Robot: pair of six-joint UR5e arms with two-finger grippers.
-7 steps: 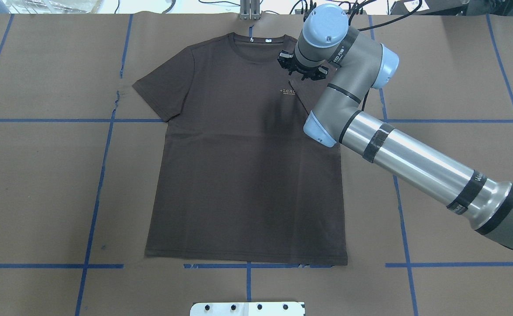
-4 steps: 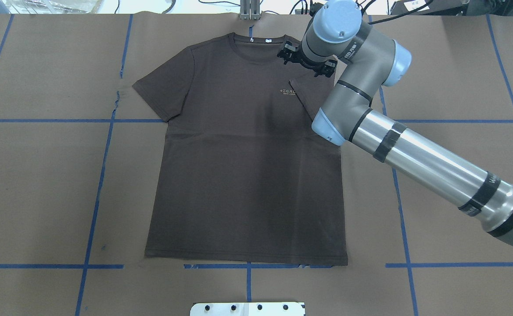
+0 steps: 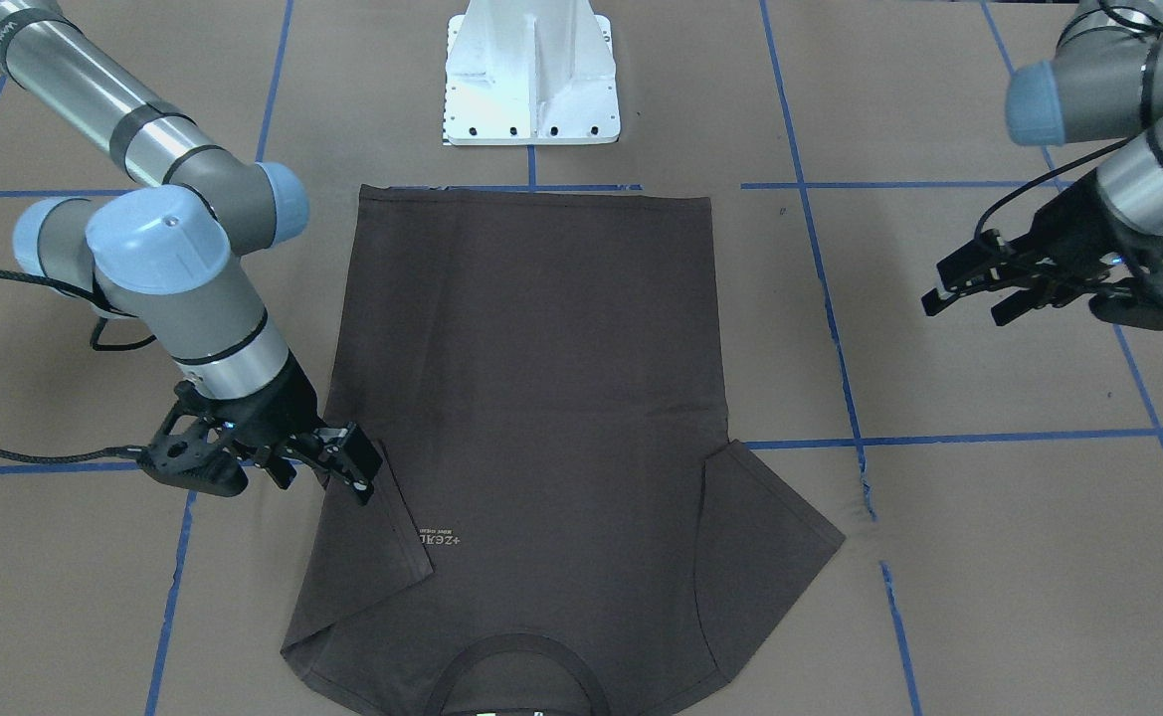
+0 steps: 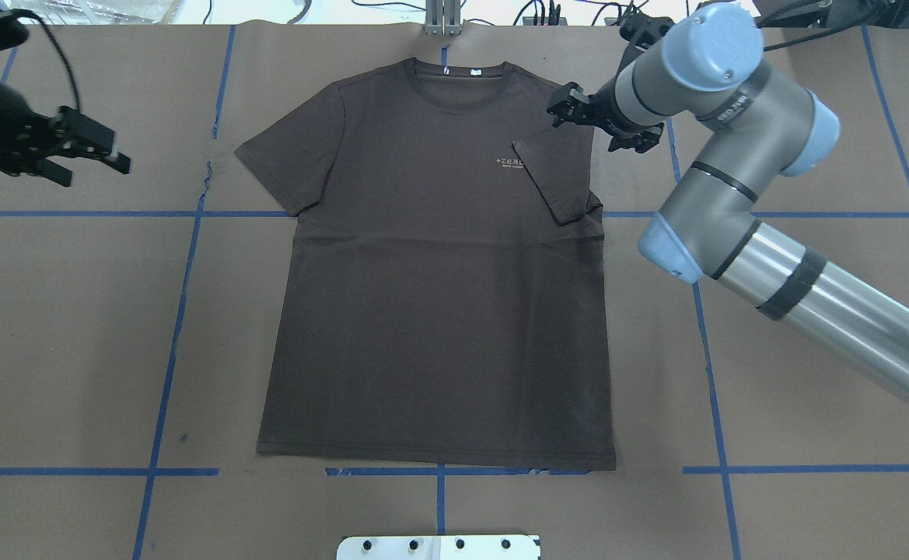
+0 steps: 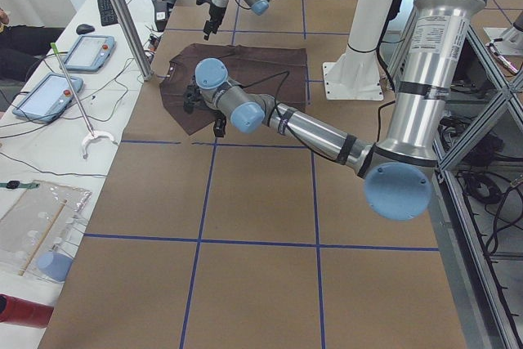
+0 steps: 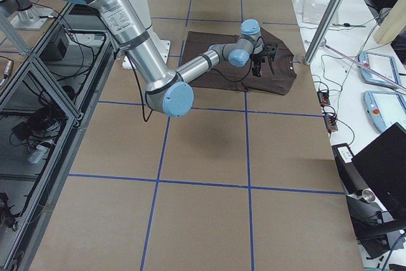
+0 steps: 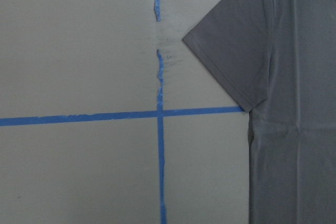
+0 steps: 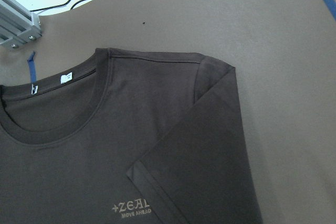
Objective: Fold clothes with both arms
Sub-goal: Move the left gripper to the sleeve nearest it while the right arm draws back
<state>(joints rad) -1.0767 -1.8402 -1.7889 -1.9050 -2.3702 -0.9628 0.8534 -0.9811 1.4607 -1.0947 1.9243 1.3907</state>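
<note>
Jaws on right arm, seemingly open, withdrew to T-shirt edge.

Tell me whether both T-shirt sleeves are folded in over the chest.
No: only the sleeve beside the chest lettering is folded inward onto the T-shirt, while the other sleeve lies spread out flat.

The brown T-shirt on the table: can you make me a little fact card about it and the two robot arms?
Shirt: dark brown T-shirt, lying flat, front up
Neck: collar at the end far from the robot
Folded part: right sleeve, laid in over the chest beside the pale lettering
Not folded: left sleeve, spread flat
Right arm: right gripper, fingers open, empty, by the folded sleeve's shoulder
Left arm: left gripper, fingers open, empty, off to the shirt's side
Surface: table, brown with blue tape lines
</note>
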